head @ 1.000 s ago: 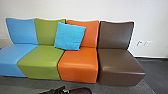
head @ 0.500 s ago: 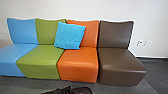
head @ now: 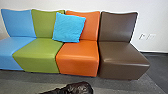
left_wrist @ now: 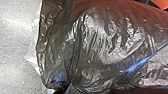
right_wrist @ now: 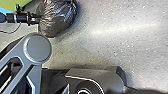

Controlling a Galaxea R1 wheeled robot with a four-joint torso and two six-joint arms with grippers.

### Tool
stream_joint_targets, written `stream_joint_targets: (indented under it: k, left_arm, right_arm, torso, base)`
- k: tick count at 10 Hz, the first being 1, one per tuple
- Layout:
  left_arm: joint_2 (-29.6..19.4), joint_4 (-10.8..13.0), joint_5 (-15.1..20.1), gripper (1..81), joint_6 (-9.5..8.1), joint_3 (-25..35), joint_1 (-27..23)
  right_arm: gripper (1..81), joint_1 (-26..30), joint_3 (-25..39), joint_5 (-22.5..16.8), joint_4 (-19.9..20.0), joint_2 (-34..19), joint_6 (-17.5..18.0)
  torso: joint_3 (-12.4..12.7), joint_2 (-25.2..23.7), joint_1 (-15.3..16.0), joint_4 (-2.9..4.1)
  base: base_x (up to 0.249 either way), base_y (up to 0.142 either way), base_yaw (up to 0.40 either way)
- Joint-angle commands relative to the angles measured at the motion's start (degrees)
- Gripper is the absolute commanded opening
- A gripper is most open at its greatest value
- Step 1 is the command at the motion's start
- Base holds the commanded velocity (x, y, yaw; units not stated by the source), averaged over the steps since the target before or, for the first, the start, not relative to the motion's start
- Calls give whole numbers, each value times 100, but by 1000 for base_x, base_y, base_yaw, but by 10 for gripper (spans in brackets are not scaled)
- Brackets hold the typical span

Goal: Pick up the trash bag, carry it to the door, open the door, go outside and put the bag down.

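Observation:
Low in the head view, my left gripper (head: pixel 55 90) shows as a dark shape at the left side of the black trash bag (head: pixel 80 87). Seen from the right wrist, the left gripper (right_wrist: pixel 35 18) is shut on the bag (right_wrist: pixel 58 16), whose creases gather towards it. The shiny bag (left_wrist: pixel 105 45) lies large across the left wrist view, with grey floor beyond its edge.
A row of seats stands against the white wall: light blue (head: pixel 15 52), green (head: pixel 40 50), orange (head: pixel 78 55) and brown (head: pixel 120 55). A blue cushion (head: pixel 68 27) leans across the green and orange backrests. Grey floor (head: pixel 120 86) lies in front.
The head camera has moved, so the seats and wall sit higher in its view. More of the bag shows at the bottom, beside the left gripper.

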Motion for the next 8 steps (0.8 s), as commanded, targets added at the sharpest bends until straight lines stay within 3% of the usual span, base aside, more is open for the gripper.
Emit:
stream_joint_targets:
  k: [1, 2, 5, 6, 8]
  left_arm:
    - [28, -11, 262, 811, 27, 18, -681]
    - [37, -11, 236, 811, 27, 1, -611]
    - [10, -28, 253, 811, 36, -122, -584]
    - [10, -37, 244, 811, 36, -122, -567]
    - [19, -28, 183, 811, 36, -174, -514]
  right_arm:
    - [811, 310, 186, -423, 66, -417, 57]
    - [811, 310, 186, -423, 66, -408, 57]
    - [811, 389, 291, -422, 75, -566, 57]
    - [811, 433, 397, -423, 75, -681, 57]
    - [811, 450, 494, -423, 66, -778, 57]
  torso:
    - [-459, -518, 336, 0]
    - [-146, -593, 478, 0]
    - [-424, -593, 673, 0]
    - [-661, -376, 544, 0]
    - [-1048, -461, 599, 0]
  base:
    - [0, 0, 0]
    - [0, 0, 0]
    - [0, 0, 0]
    - [0, 0, 0]
    - [0, 0, 0]
